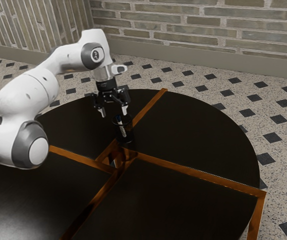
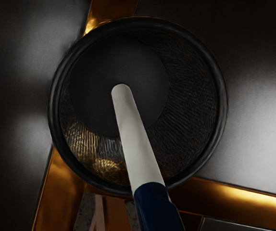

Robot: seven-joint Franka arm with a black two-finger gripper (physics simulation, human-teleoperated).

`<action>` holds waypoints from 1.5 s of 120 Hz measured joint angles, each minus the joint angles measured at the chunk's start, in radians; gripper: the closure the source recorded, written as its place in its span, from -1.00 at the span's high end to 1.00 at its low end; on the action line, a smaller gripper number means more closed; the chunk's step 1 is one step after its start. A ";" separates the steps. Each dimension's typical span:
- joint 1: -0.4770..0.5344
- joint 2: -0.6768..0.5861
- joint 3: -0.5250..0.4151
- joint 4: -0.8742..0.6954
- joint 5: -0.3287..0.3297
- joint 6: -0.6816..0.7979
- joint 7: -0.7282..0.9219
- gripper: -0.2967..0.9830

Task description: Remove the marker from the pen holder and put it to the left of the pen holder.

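Marker (image 2: 135,139) is inside the holder (image 2: 54,106), tilted, with its pale tip down near the holder's floor (image 2: 94,67) and its blue end (image 2: 156,207) reaching over the rim. The holder is upright on the desk (image 1: 198,125), well in from the rounded edge, near the place where the brown strips (image 1: 150,107) come together. The fingers (image 1: 125,109) are wide apart above the holder, and they have hold of nothing. I judge that the marker is light and stiff, so it will not bend or break under a normal squeeze, but its barrel looks smooth and round, and it could turn or slip if only the very end is pinched. The good place to take it is the blue part above the rim, with one finger on each side and the hand turned to agree with the lean. The holder is deep and dark, with fine ridges on its inner wall, and I see one marker in it. It is perhaps light also, so a finger which catches the rim could tip it. The pull should go along the marker's lean until the tip is free; then it needs gentle laying at the holder's left, because it may roll.
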 joint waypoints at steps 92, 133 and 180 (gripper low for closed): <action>-0.020 0.010 0.016 -0.021 -0.024 0.081 -0.100 -0.16; -0.026 0.011 0.018 -0.021 -0.031 0.014 -0.135 -0.31; -0.021 0.012 0.021 -0.021 -0.031 0.045 -0.155 -0.34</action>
